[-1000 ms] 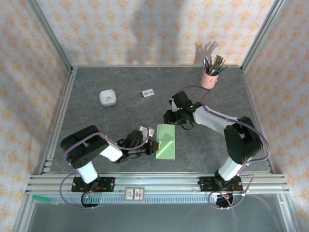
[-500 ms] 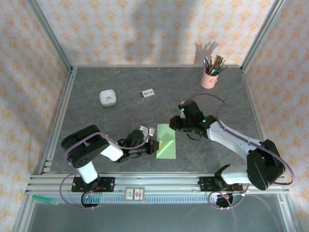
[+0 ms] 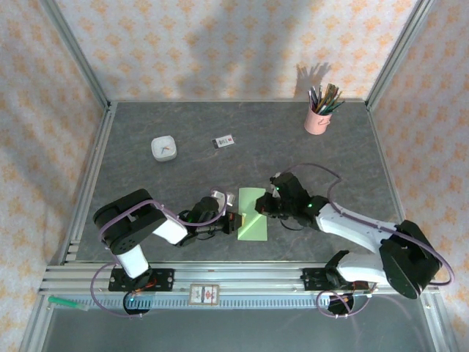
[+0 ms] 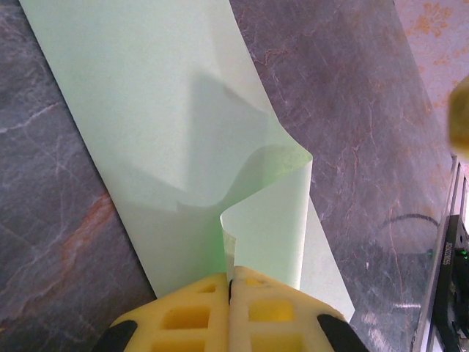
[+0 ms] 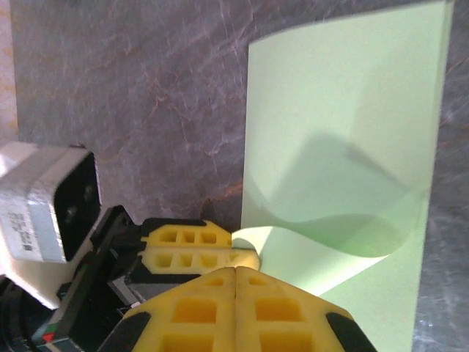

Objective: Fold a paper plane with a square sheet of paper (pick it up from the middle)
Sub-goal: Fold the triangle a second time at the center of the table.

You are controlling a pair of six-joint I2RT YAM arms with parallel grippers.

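Note:
The square sheet of paper (image 3: 253,217) lies pale green on the grey table, folded to a narrow strip with one corner curled up. My left gripper (image 3: 234,220) is at its left edge. In the left wrist view its yellow fingers (image 4: 183,315) are shut on the raised flap of the paper (image 4: 168,110). My right gripper (image 3: 264,209) sits over the paper's upper right part. In the right wrist view it (image 5: 236,273) is shut, just before the curled flap (image 5: 330,257) and the left gripper's fingers (image 5: 198,246). No paper shows between its fingers.
A pink pencil cup (image 3: 316,117) stands at the back right. A small white square dish (image 3: 163,148) and a small printed card (image 3: 223,141) lie at the back left. Aluminium rails (image 3: 234,275) run along the near edge, and patterned walls enclose the table.
The right arm has swung toward the near edge and come in over the paper, and its gripper has closed. The left gripper has kept its hold in place.

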